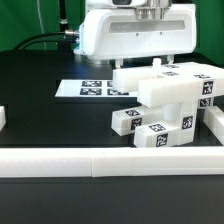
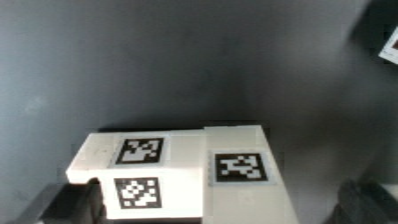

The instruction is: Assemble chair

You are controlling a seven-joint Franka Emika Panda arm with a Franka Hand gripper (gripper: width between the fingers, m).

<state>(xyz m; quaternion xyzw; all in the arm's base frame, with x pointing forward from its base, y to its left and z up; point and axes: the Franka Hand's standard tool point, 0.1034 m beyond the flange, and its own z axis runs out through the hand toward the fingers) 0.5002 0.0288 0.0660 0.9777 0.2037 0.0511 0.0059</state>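
Directly beneath the pincer, whose jaws are standing wide apart and gripping nothing, the cluster of white tagged chair pieces is resting on the black table.

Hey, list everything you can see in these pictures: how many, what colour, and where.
chair pieces: several, stacked so the exact count is unclear; white with black-and-white tags; clustered at the exterior view's right.
marker board: one; white with tags; flat on the table, behind the pieces.
border wall: one long run; white; along the table's near edge.
table: one; black; under everything.
cables: count unclear; dark; at the back, exterior view's left.
robot arm: one; white; above the pieces.
gripper: one; open; by a tagged piece.
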